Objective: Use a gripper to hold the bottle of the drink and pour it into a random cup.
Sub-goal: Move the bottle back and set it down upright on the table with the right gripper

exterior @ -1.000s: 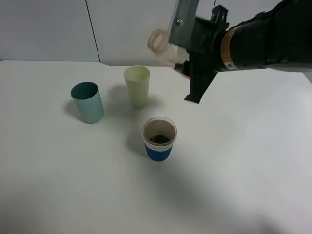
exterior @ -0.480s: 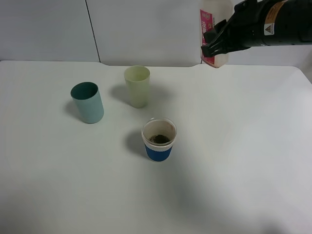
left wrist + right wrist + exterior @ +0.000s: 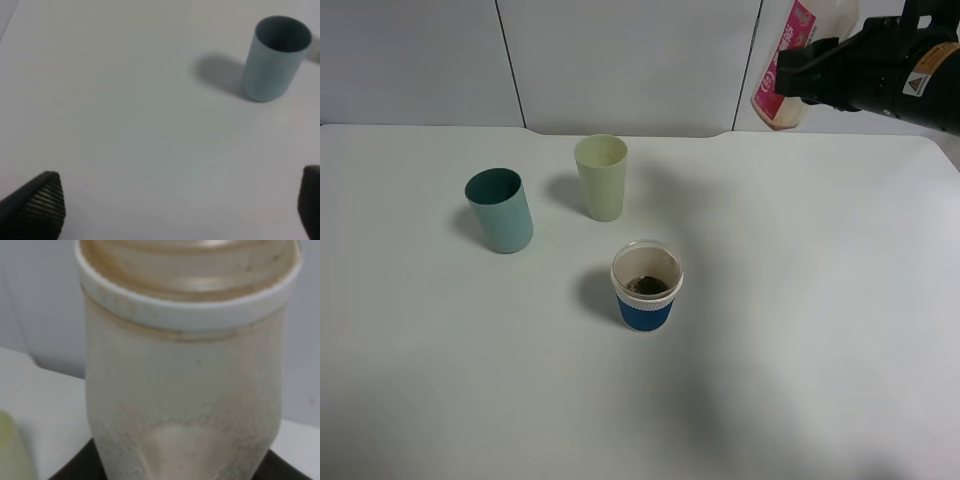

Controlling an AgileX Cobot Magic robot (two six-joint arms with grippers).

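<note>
My right gripper (image 3: 810,80) is shut on the bottle (image 3: 788,75), a whitish plastic bottle with a pink label, and holds it nearly upright high over the table's far right. The bottle (image 3: 185,385) fills the right wrist view, its wide capless neck toward the picture's top. The cup (image 3: 646,285), white with a blue ribbed sleeve, stands mid-table with dark brown drink (image 3: 645,286) at its bottom. It is well apart from the bottle, nearer and to the left. My left gripper (image 3: 175,210) hangs open over bare table; only its black fingertips (image 3: 37,205) show.
A teal cup (image 3: 500,209) stands at the left, also in the left wrist view (image 3: 272,57). A pale green cup (image 3: 601,176) stands behind the blue-sleeved cup. The white table (image 3: 800,330) ends at a grey wall behind.
The right gripper has turned the bottle from tipped on its side to nearly upright and carried it right and away from the cups. The cups have not moved.
</note>
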